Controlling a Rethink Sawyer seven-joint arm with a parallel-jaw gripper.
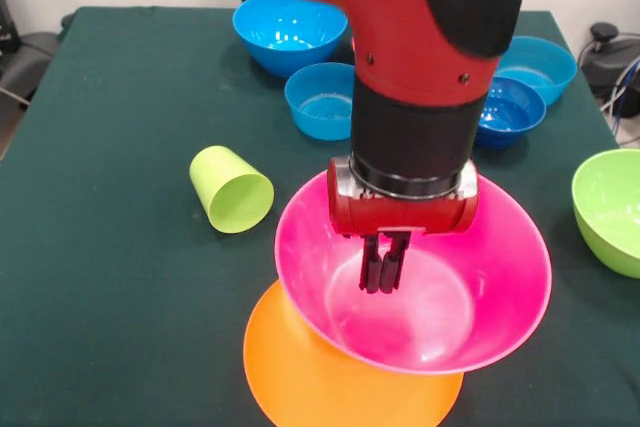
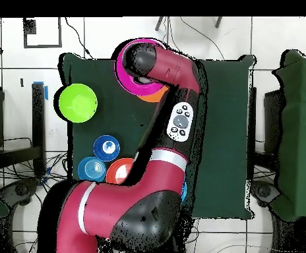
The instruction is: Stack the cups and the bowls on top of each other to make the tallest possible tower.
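Gripper (image 1: 384, 275) hangs inside the large glossy pink plastic bowl (image 1: 480, 317), fingers pressed together, nothing held. That bowl is seated off-centre on the upturned light-orange bowl (image 1: 300, 377); a nudge could tip it off.

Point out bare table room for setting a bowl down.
Widest bare cloth: left of the lime-green cup, to the table edge. Smaller patch between pink bowl and green bowl. Crowded: far edge, blue bowls.

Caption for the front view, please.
Sawyer's hand reaches into the upright pink bowl atop the orange bowl; green cup lies tipped beside them.
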